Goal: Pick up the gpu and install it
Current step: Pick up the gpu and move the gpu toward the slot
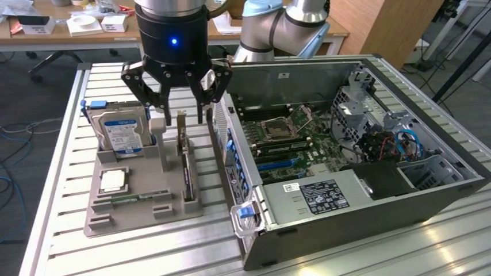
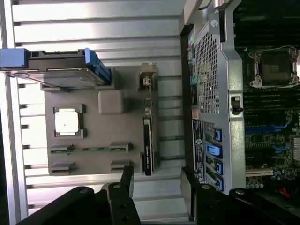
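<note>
My hand open, empty, hovers over graphics card. Card stands on edge in grey holder on counter, directly below me, long axis passing between my fingers.

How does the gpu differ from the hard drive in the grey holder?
The gpu is a thin black card; the hard drive is thicker, silver, with a blue label. In the grey holder the gpu stands nearer the computer case, the hard drive farther from it. The open gripper hangs over the gpu, not the hard drive. Both stand on edge in the holder.
</note>
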You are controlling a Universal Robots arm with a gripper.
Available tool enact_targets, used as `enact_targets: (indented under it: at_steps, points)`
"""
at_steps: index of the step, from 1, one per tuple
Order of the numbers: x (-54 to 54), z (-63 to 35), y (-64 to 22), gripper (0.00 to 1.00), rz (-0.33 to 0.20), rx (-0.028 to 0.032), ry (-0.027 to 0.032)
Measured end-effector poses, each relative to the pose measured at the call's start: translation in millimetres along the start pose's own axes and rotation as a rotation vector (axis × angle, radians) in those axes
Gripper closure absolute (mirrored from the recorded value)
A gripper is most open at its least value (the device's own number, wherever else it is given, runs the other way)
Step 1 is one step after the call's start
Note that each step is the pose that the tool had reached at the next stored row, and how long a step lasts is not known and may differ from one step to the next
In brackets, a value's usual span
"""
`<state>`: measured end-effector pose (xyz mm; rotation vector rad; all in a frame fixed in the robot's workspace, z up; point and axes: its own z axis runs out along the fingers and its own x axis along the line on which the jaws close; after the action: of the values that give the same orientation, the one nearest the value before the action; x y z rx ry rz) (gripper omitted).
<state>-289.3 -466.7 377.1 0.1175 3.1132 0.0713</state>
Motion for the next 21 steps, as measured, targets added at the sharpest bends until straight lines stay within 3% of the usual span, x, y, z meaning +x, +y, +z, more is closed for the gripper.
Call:
enact_targets:
  at_steps: [21]
  points:
    - [0.9,38.1,-1.8,0.47,0.0,0.0001,0.0001]
